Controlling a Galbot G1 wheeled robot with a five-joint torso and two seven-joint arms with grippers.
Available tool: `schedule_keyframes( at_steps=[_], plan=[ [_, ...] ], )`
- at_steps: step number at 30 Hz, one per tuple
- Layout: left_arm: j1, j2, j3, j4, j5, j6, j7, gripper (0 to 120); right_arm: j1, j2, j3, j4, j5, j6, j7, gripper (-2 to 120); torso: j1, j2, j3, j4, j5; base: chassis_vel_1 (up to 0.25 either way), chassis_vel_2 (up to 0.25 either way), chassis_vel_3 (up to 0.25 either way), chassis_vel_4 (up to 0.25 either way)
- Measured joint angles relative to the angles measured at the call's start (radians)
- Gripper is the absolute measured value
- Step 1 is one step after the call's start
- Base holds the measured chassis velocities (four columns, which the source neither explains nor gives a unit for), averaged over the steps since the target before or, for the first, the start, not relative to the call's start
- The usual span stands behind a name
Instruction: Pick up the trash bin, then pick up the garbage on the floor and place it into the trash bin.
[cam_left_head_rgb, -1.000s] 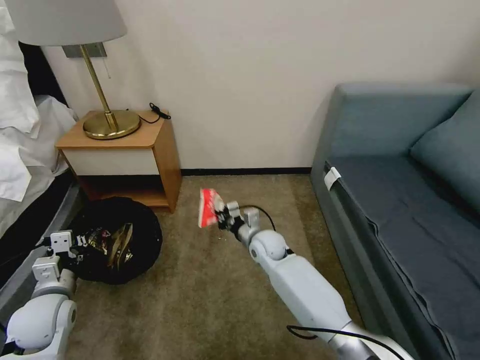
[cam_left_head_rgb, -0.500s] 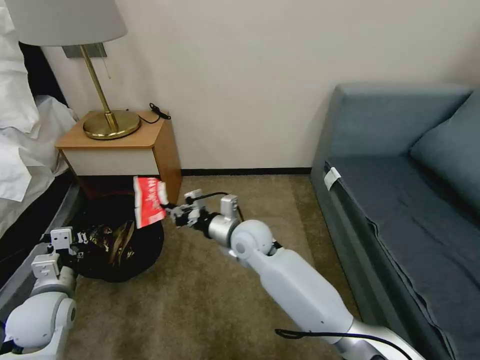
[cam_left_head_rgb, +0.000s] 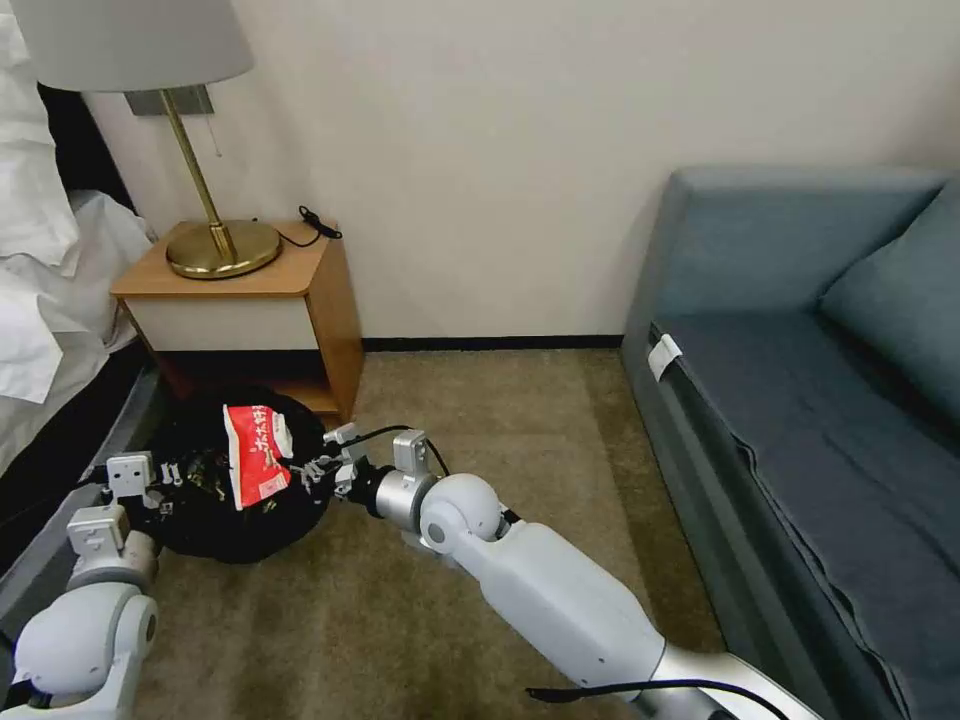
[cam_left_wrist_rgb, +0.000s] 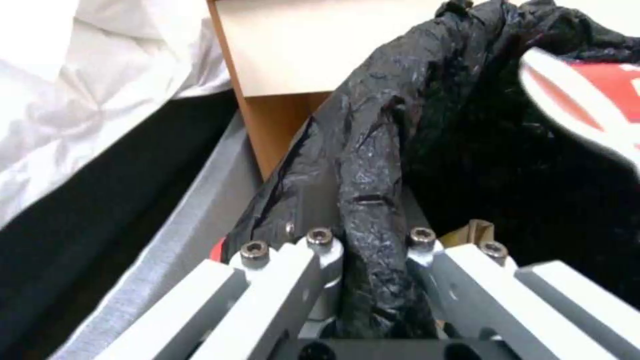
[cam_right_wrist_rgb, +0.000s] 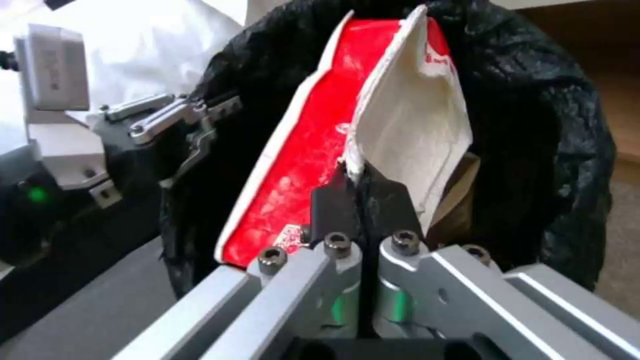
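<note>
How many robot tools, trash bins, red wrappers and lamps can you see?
Tools: 2, the left tool shut on the bin's bag, the right tool shut on the wrapper.
Bins: 1.
Red wrappers: 1, above the bin.
Lamps: 1.
Total: 5.

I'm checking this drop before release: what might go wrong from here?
The red-and-white wrapper, pinched by the right gripper, stands tall over the trash bin, so it may tip onto the carpet. The left gripper clamps only the bin's bag-covered rim, which might slip.
</note>
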Motion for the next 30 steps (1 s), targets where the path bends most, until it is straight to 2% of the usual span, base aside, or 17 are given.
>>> schedule_keyframes(
  at_steps=[5,8,9,12,13,16,17,19,21,25,27,29,30],
  plan=[
    [0.005,-0.012,0.002,-0.013,0.000,0.006,0.000,4,-0.003,0.010,-0.002,-0.003,-0.023,0.008,-0.001,2,0.000,0.000,0.000,0.0000,0.0001,0.000,0.000,0.000,0.000],
    [0.009,-0.017,-0.001,-0.017,0.000,0.008,-0.001,4,-0.003,0.014,-0.005,-0.003,-0.040,0.014,-0.008,17,0.000,0.000,0.000,0.0001,0.0000,0.000,0.000,0.000,0.000],
    [0.009,-0.017,-0.001,-0.017,0.000,0.008,-0.001,4,-0.003,0.014,-0.005,-0.003,-0.040,0.014,-0.008,17,0.000,0.000,0.000,0.0001,0.0000,0.000,0.000,0.000,0.000],
    [0.011,-0.023,-0.002,-0.018,-0.001,0.008,-0.003,4,-0.004,0.012,-0.009,-0.004,-0.069,0.023,-0.014,30,0.000,0.000,0.000,0.0001,0.0000,0.000,0.000,0.000,0.000],
    [0.011,-0.023,-0.002,-0.018,-0.001,0.008,-0.003,4,-0.004,0.012,-0.009,-0.004,-0.069,0.023,-0.014,30,0.000,0.000,0.000,0.0001,0.0000,0.000,0.000,0.000,0.000],
    [0.012,-0.030,-0.002,-0.018,-0.011,0.009,-0.004,4,-0.010,0.007,-0.006,-0.005,-0.089,0.034,-0.015,45,0.000,0.000,0.000,0.0001,0.0000,0.000,0.000,0.000,0.000],
    [0.012,-0.030,-0.002,-0.018,-0.011,0.009,-0.004,4,-0.010,0.007,-0.006,-0.005,-0.089,0.034,-0.015,45,0.000,0.000,0.000,0.0001,0.0000,0.000,0.000,0.000,0.000],
    [0.011,-0.034,-0.002,-0.018,-0.043,0.018,-0.012,4,-0.019,0.011,0.019,-0.003,-0.097,0.041,-0.015,57,0.000,0.000,0.000,0.0001,0.0001,0.000,0.000,0.000,0.000],
    [0.010,-0.036,-0.002,-0.018,-0.062,0.024,-0.017,4,-0.022,0.015,0.033,-0.001,-0.097,0.042,-0.015,61,0.000,0.000,0.000,0.0001,0.0001,0.000,0.000,0.000,0.000],
    [0.003,-0.056,-0.023,-0.022,-0.192,0.065,-0.058,4,-0.043,0.019,0.129,0.022,-0.094,0.047,-0.014,77,0.000,0.000,0.000,0.0000,0.0002,0.000,0.000,0.000,0.000],
    [0.003,-0.059,-0.028,-0.023,-0.210,0.071,-0.064,4,-0.046,0.017,0.145,0.026,-0.093,0.048,-0.014,80,0.000,0.000,0.000,0.0000,0.0002,0.000,0.000,0.000,0.000],
    [0.003,-0.090,-0.068,-0.024,-0.339,0.107,-0.112,4,-0.060,-0.002,0.234,0.044,-0.084,0.052,-0.014,93,0.000,0.000,0.000,0.0001,0.0002,0.000,0.000,0.000,0.000],
    [0.002,-0.094,-0.075,-0.024,-0.358,0.112,-0.118,4,-0.061,-0.005,0.245,0.045,-0.082,0.053,-0.014,95,0.000,0.000,0.000,0.0000,0.0002,0.000,0.000,0.000,0.000]
  ],
)
